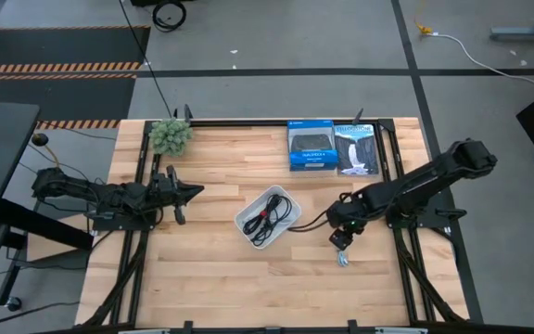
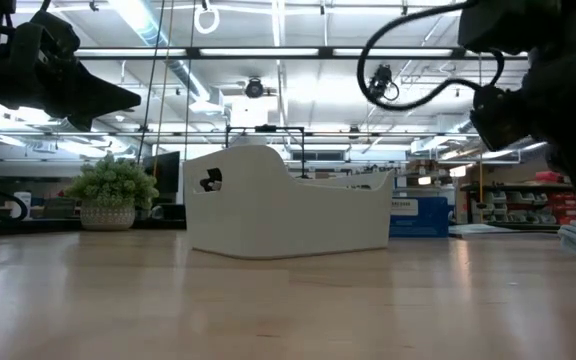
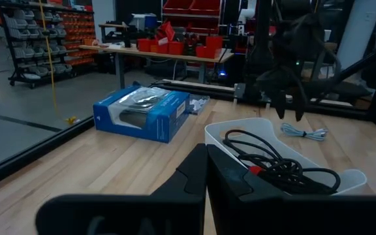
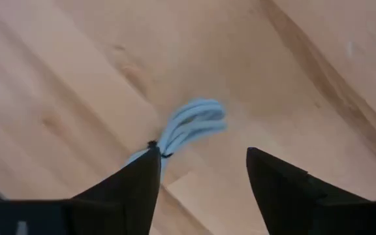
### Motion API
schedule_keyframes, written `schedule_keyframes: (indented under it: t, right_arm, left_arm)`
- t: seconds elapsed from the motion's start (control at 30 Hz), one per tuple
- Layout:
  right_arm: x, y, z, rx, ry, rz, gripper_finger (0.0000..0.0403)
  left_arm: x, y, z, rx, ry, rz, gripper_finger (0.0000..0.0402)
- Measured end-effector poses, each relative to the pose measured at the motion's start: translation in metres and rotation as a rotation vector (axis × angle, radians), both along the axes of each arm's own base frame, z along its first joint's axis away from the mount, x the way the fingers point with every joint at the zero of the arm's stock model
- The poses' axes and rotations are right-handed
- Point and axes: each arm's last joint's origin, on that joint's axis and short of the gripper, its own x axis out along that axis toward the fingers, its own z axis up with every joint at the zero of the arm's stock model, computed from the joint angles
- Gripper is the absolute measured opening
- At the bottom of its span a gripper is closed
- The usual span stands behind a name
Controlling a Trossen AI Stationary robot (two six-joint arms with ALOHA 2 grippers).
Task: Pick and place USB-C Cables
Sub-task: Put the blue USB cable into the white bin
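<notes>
The pale blue-grey cable [image 4: 187, 128] lies flat on the bare wooden table [image 1: 202, 278], just off the right side of the white tray [image 1: 247, 226], and looks light, limp and thin, so it will likely flop and needs pinching at its tied waist, where the strands are bunched and stiffest. The right gripper [image 4: 201, 173] hangs directly above it, its 2 fingers spread wide and holding nothing, with the tie sitting near 1 fingertip. Dark cables [image 1: 272, 213] already rest in the tray, while the left gripper [image 1: 189, 193] waits clenched and empty at the table's left.
</notes>
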Motion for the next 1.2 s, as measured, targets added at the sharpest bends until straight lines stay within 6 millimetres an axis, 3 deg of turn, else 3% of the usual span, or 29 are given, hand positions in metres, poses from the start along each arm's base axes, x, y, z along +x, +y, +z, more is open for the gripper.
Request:
schedule_keyframes:
  t: [0.43,0.93,1.2]
  right_arm:
    - [0.014,0.012,-0.027,-0.073,0.023,0.027,0.0225]
    - [0.012,0.011,-0.029,-0.120,0.034,0.060,0.0070]
    - [0.022,0.006,-0.016,-0.080,-0.111,0.011,0.0050]
  left_arm:
    - [0.000,0.000,0.000,0.000,0.000,0.000,0.0011]
    - [0.000,0.000,0.000,0.000,0.000,0.000,0.0011]
    - [0.000,0.000,0.000,0.000,0.001,0.000,0.0011]
